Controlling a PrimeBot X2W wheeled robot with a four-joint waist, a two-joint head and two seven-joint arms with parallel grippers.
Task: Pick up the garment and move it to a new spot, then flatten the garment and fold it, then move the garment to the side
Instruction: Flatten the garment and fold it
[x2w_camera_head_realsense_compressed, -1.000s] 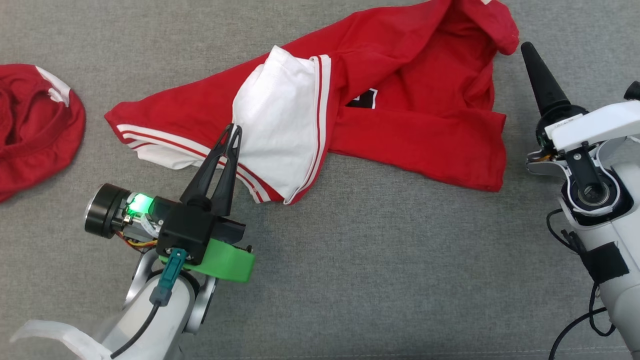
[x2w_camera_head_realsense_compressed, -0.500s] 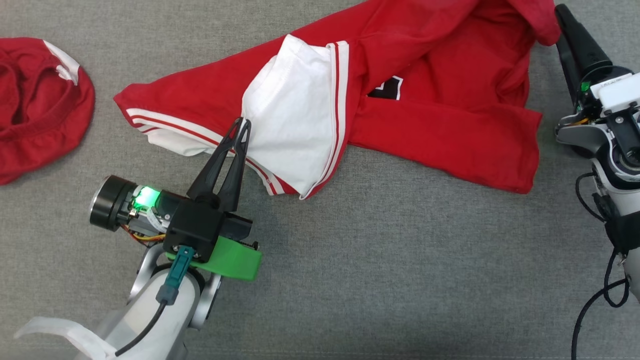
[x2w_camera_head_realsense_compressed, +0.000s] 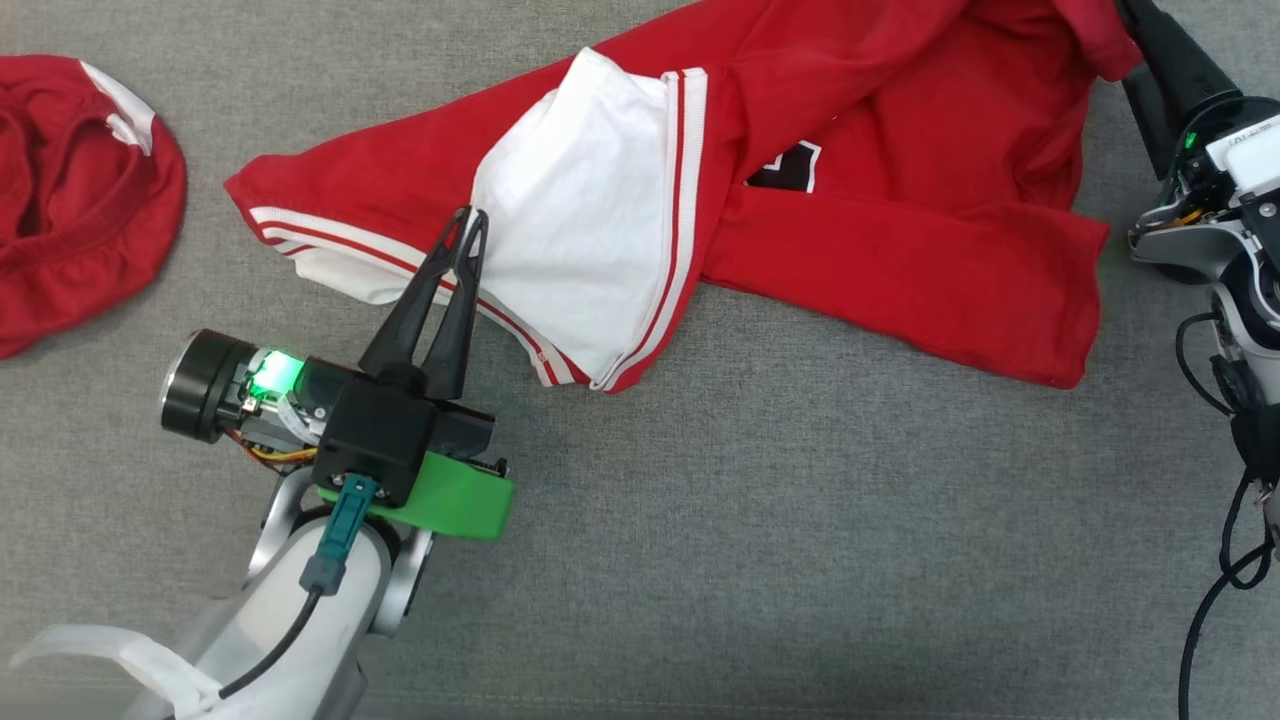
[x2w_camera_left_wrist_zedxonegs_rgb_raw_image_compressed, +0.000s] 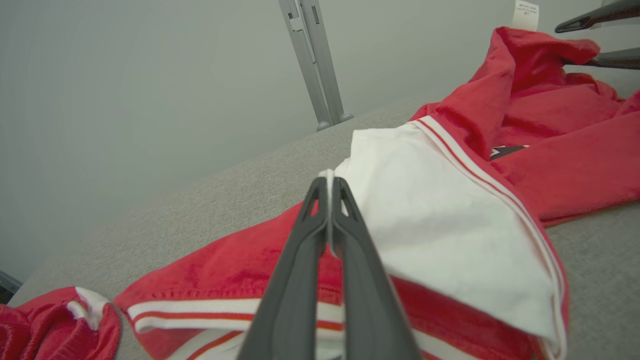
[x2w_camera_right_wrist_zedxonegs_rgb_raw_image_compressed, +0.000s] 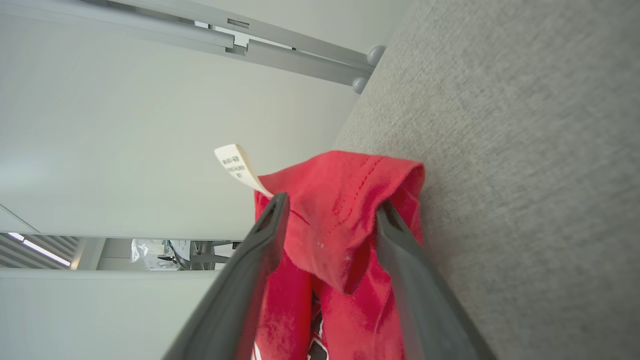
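Sprawled crumpled across upper centre of the worktop (x2w_camera_head_realsense_compressed: 800, 520): garment (x2w_camera_head_realsense_compressed: 900, 260). Pinched tight on its white flap: jaws of left gripper (x2w_camera_head_realsense_compressed: 470, 222). Wide astride a red fold, upper right: jaws of right gripper (x2w_camera_right_wrist_zedxonegs_rgb_raw_image_compressed: 332, 205), seemingly readying a two-ended lift.

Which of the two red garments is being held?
The large spread red-and-white garment: the left claw pinches its white panel. The small crumpled red garment lies apart.

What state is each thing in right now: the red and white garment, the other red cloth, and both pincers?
garment: crumpled, white part turned over the red, not flattened.
left pincer: shut on the garment's white edge.
right pincer: open, fingers on either side of a raised red fold of the garment.
other red cloth: bunched up, lying apart at the left.
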